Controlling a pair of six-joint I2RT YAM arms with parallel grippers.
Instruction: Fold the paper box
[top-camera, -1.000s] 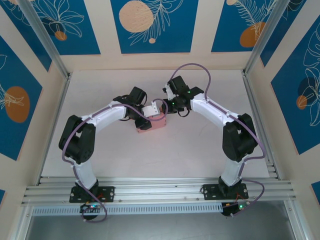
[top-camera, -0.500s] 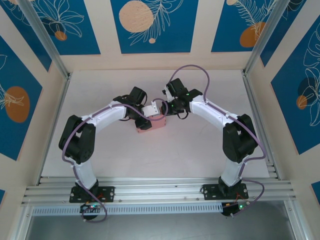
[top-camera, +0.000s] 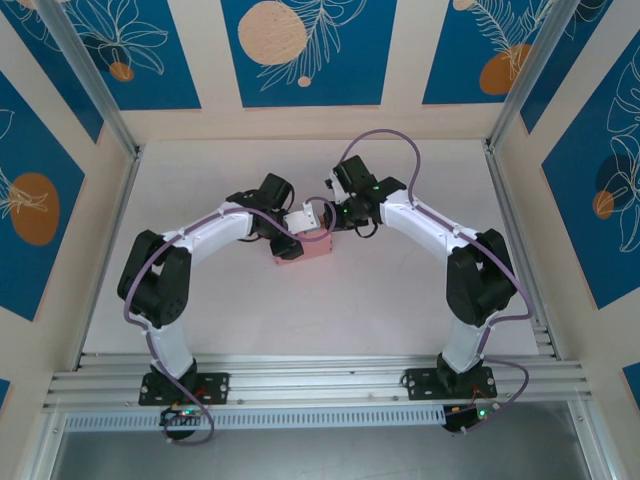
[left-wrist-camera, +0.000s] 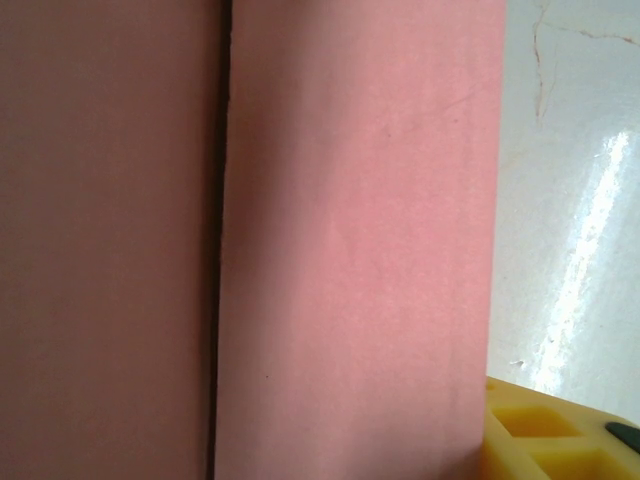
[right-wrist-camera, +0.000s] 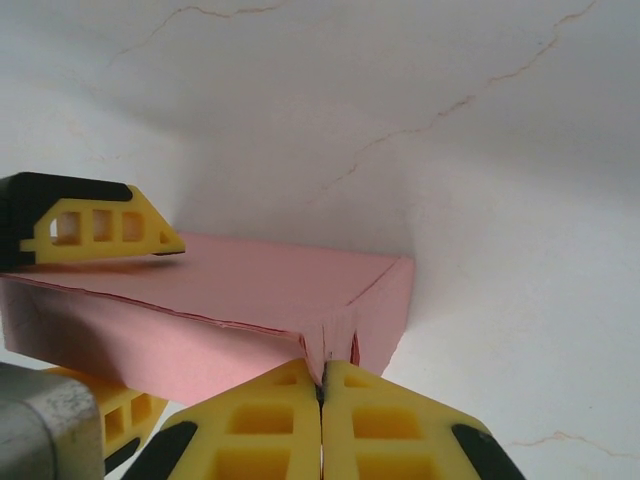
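Observation:
The paper box (top-camera: 308, 246) is a small salmon-pink closed box lying mid-table between both arms. My left gripper (top-camera: 298, 226) reaches over it from the left and clamps it. In the right wrist view one yellow left finger (right-wrist-camera: 100, 225) lies on the box's top face (right-wrist-camera: 260, 280) and the other sits under its near side. My right gripper (right-wrist-camera: 322, 368) is shut, pinching a small card tab at the box's far right corner. In the left wrist view the pink card (left-wrist-camera: 350, 240) is very close, with one yellow finger (left-wrist-camera: 560, 435) at its right edge.
The white tabletop (top-camera: 330, 320) lies open in front of and behind the box. Aluminium frame rails (top-camera: 510, 220) and patterned blue-and-beige walls close in the table on three sides. A purple cable (top-camera: 385, 132) loops above the right wrist.
The right wrist has edged slightly left toward the box. The box and the left arm have stayed in place.

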